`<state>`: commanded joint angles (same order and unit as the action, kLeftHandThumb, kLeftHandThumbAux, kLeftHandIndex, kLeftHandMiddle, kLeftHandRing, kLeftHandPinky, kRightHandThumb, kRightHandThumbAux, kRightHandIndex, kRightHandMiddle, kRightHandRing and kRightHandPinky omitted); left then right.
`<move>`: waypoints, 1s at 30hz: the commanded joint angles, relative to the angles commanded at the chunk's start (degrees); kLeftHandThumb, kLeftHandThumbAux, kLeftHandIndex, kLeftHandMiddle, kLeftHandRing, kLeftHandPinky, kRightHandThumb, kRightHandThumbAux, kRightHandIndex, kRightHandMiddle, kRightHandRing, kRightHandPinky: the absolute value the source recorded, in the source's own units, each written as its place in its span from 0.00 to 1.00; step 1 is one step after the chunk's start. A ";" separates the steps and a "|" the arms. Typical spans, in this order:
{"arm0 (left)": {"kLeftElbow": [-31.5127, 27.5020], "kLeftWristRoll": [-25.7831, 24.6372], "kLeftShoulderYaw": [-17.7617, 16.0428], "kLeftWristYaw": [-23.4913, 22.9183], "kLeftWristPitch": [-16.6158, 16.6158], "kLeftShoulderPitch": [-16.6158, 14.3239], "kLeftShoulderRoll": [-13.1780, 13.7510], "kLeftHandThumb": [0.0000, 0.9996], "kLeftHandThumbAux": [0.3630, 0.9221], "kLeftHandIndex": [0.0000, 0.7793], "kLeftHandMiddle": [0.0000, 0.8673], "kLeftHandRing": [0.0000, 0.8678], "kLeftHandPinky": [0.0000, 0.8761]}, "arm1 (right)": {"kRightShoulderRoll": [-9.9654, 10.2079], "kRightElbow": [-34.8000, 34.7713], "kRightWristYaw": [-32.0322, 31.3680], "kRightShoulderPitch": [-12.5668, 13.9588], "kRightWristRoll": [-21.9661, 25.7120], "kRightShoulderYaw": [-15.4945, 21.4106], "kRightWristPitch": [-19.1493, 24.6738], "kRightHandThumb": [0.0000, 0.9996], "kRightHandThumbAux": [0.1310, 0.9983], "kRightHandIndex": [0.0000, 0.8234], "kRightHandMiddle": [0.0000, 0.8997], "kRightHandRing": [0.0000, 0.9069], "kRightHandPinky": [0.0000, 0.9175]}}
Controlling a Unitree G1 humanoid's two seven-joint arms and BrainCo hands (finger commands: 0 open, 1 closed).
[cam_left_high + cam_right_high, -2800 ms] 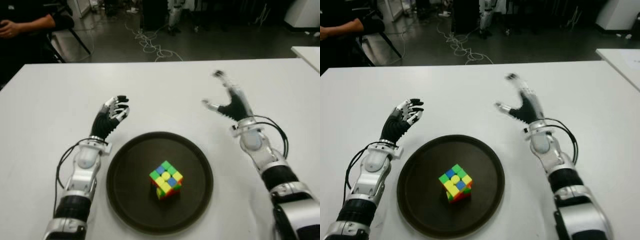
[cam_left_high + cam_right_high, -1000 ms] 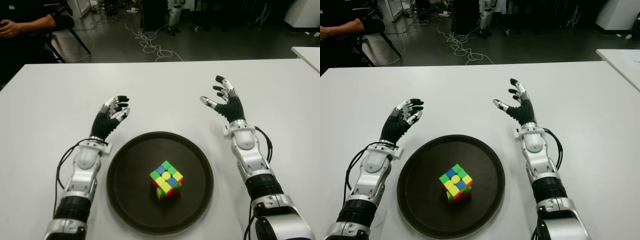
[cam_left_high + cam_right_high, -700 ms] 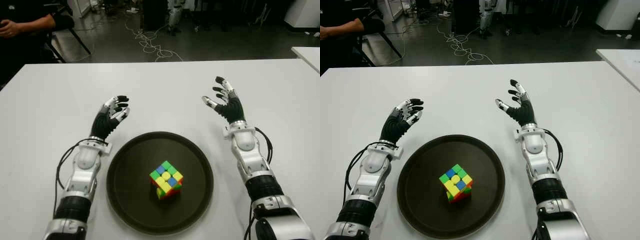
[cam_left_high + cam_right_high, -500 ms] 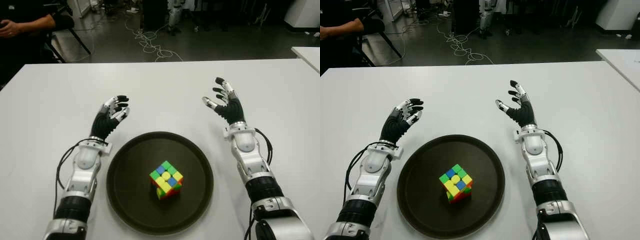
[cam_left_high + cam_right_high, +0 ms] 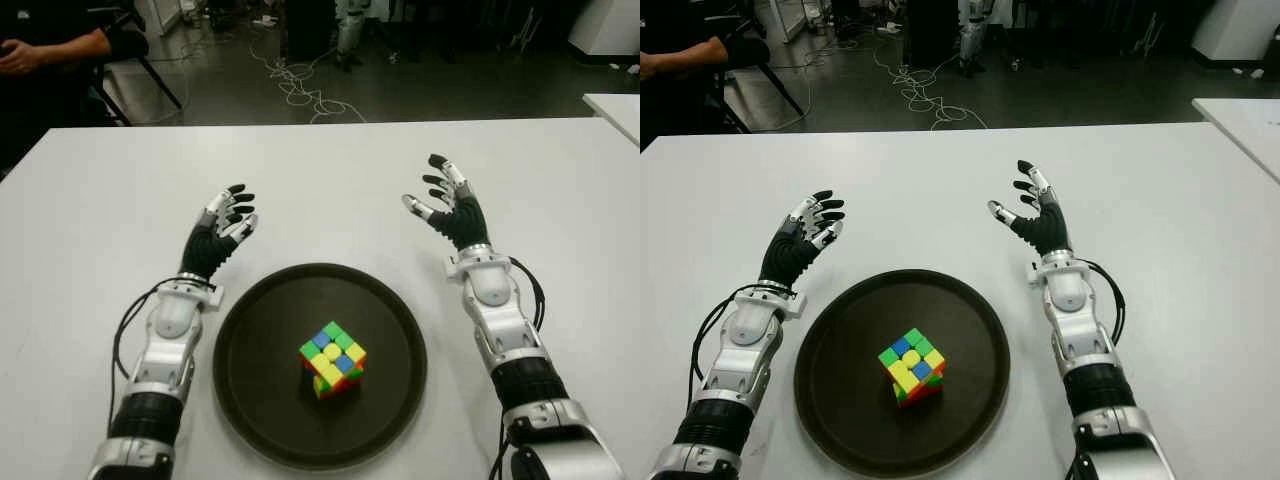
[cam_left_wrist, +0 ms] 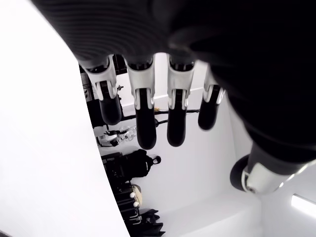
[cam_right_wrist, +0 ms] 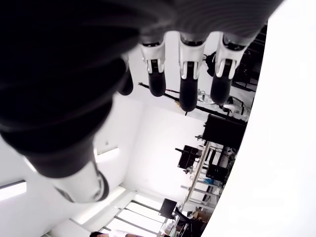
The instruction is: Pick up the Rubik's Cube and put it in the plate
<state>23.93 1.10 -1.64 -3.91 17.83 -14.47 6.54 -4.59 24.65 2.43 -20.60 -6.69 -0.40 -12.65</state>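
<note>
The Rubik's Cube sits inside the round dark plate, slightly below its centre, one corner towards me. No hand touches it. My left hand shows above the white table to the plate's upper left, fingers spread and empty; its fingers hang free in the left wrist view. My right hand shows to the plate's upper right, fingers spread with nothing held; the right wrist view shows its fingers apart and empty.
The white table stretches wide around the plate. A seated person's arm shows at the far left beyond the table. Cables lie on the dark floor behind. Another white table's corner shows at the right.
My left hand's fingers have straightened and spread a little. My right hand has turned, and its forearm has swung left. Cube and plate have not moved.
</note>
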 joint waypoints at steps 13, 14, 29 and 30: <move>-0.17 0.14 0.17 0.34 -1.15 -0.21 0.10 0.22 0.41 0.18 0.24 0.23 0.18 | 0.39 -6.89 -1.00 3.57 -0.04 -0.77 1.77 0.35 0.73 0.04 0.12 0.14 0.17; -0.20 0.09 0.17 0.32 -1.16 -0.20 0.08 0.22 0.41 0.18 0.24 0.23 0.18 | 0.45 -7.54 -1.03 3.90 -0.02 -0.81 1.95 0.35 0.73 0.04 0.11 0.14 0.17; -0.21 0.36 0.23 0.80 -0.37 -0.01 0.02 0.22 0.39 0.18 0.23 0.21 0.13 | 0.75 -10.60 -0.36 5.20 -0.14 -0.82 3.08 0.35 0.74 0.05 0.14 0.16 0.19; -0.27 0.32 0.21 0.83 -0.36 0.02 -0.02 0.22 0.39 0.18 0.23 0.21 0.13 | 0.75 -10.87 -0.26 5.29 -0.23 -0.82 3.25 0.35 0.74 0.05 0.14 0.16 0.19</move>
<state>23.66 1.42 -1.43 -3.08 17.48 -14.44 6.52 -3.84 13.78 2.17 -15.31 -6.92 -1.23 -9.40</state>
